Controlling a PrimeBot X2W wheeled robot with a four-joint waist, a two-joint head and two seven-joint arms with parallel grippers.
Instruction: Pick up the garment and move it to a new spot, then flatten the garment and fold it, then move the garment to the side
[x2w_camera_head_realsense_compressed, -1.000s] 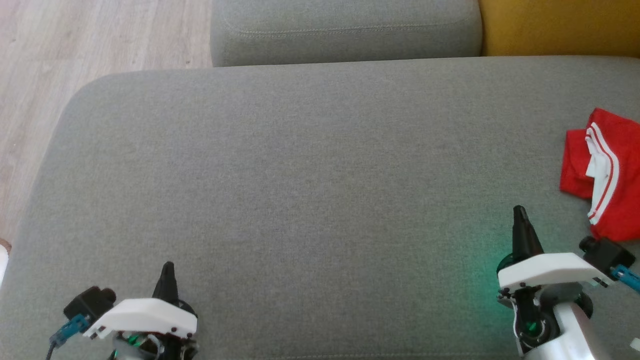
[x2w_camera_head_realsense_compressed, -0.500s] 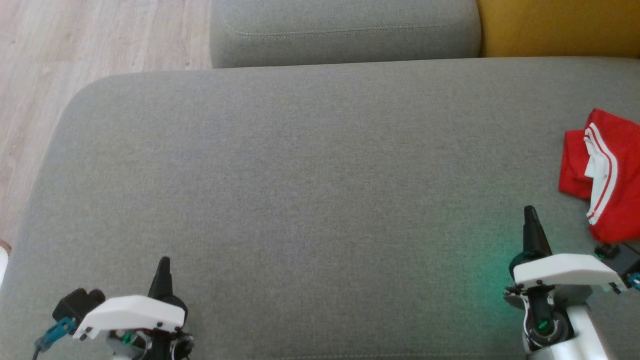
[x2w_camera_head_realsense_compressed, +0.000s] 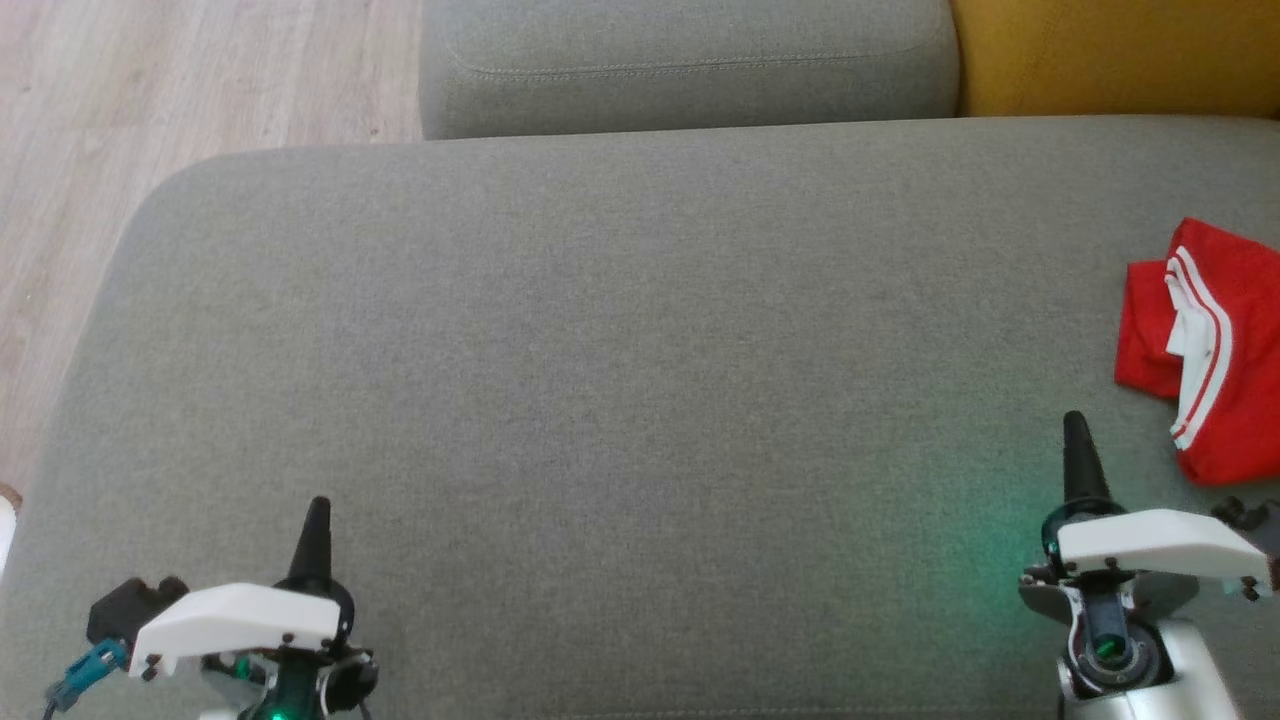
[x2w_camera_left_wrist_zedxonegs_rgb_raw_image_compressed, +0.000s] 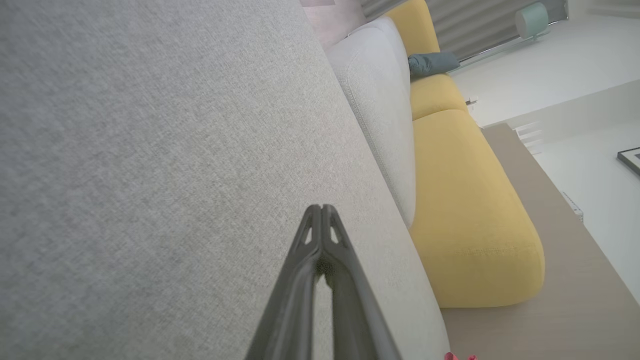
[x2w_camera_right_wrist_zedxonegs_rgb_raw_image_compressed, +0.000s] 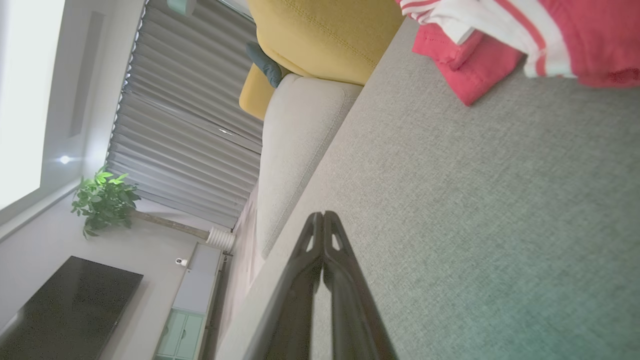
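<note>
Left gripper (x2w_camera_head_realsense_compressed: 316, 520) at lower left of head view, jaws closed tip to tip, empty, fingers pointing straight up the frame. Right gripper (x2w_camera_head_realsense_compressed: 1075, 440) at lower right, same pose, jaws closed and empty, reaching slightly farther forward than the left. White wrist housings sit roughly level.

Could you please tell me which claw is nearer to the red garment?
Right. The right claw, shut, sits just left of the red garment, not touching; the left claw, also shut, is far across the grey cushion.
</note>
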